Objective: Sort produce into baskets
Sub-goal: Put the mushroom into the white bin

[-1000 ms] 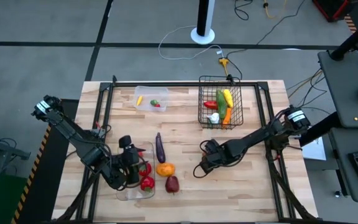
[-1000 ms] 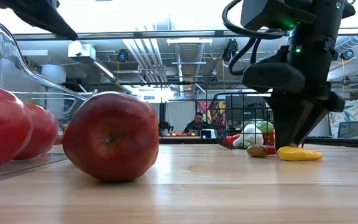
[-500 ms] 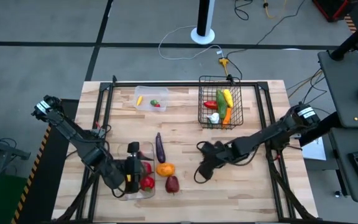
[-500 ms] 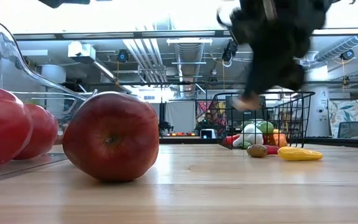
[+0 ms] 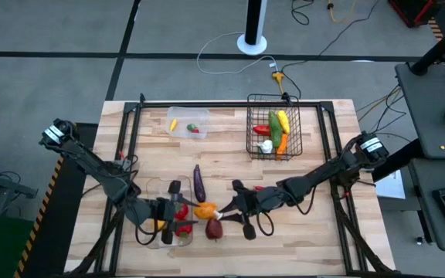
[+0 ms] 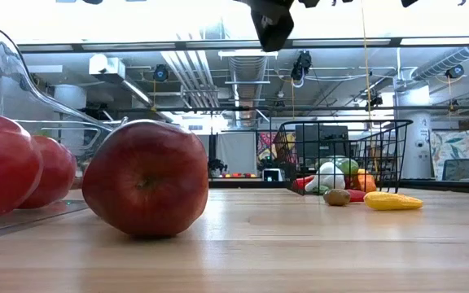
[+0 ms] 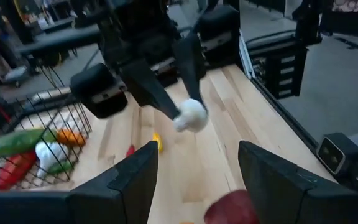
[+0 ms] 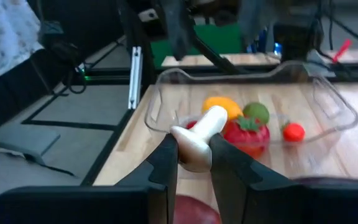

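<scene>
White mushroom [image 8: 197, 140] pinched betw. right gripper [image 8: 194, 163] fingers, above table, nr long tray [image 8: 328, 106]

Two dark jointed arms, black cabling, white bands near shoulders

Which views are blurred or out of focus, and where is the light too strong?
Left wrist view: motion blur smears the right gripper and its white mushroom. Right wrist view: soft focus on the clear tray behind. Low view: the red apple is sharp, the ceiling above overexposed. High view: even light.
</scene>
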Available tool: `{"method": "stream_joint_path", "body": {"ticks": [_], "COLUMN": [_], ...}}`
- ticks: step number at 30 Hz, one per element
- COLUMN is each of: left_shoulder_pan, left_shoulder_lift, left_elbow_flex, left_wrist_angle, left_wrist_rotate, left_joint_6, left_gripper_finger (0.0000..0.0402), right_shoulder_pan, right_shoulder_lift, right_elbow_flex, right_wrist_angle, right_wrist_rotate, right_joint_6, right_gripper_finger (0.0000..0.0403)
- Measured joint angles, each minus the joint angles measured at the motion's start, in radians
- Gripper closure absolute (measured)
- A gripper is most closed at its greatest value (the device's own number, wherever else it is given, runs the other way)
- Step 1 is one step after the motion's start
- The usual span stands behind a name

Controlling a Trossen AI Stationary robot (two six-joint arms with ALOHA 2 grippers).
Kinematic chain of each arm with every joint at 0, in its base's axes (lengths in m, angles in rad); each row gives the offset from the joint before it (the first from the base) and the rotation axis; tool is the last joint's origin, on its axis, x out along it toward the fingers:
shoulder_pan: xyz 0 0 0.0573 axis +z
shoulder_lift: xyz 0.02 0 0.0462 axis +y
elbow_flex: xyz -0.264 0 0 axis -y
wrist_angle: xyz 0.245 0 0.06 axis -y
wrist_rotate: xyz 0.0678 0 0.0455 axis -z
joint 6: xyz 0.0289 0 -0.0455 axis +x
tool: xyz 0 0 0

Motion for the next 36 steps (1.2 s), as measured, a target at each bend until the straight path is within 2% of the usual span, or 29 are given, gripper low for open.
{"method": "stream_joint_path", "body": {"ticks": [4, 13, 18, 29, 32, 36], "left_shoulder_pan": [0.026, 0.119, 0.149, 0.15, 0.157, 0.167], "left_shoulder_lift": [0.0, 0.004, 0.069, 0.181, 0.192, 0.207], "left_elbow_flex": [-0.039, -0.127, -0.14, -0.142, -0.142, -0.142], "left_wrist_angle": [0.114, 0.366, 0.528, 0.727, 0.738, 0.74], "left_wrist_rotate": [0.029, 0.234, 0.253, 0.293, 0.294, 0.294], "left_joint_6": [0.058, 0.083, 0.104, 0.195, 0.198, 0.192], "left_gripper_finger": [0.0196, 0.0196, 0.0196, 0.0198, 0.0211, 0.0249], "right_shoulder_pan": [-0.004, -0.004, -0.004, -0.004, -0.004, -0.004], "right_shoulder_lift": [0.017, 0.02, 0.02, 0.02, 0.02, 0.02], "right_elbow_flex": [0.0, 0.041, 0.067, 0.078, 0.078, 0.078], "right_wrist_angle": [0.064, 0.071, 0.063, 0.038, 0.04, 0.04], "right_wrist_rotate": [-0.002, -0.002, -0.002, -0.004, -0.003, -0.003], "right_joint_6": [-0.051, -0.141, -0.195, -0.216, -0.215, -0.216], "right_gripper_finger": [0.0333, 0.0333, 0.0333, 0.0333, 0.0333, 0.0333]}}
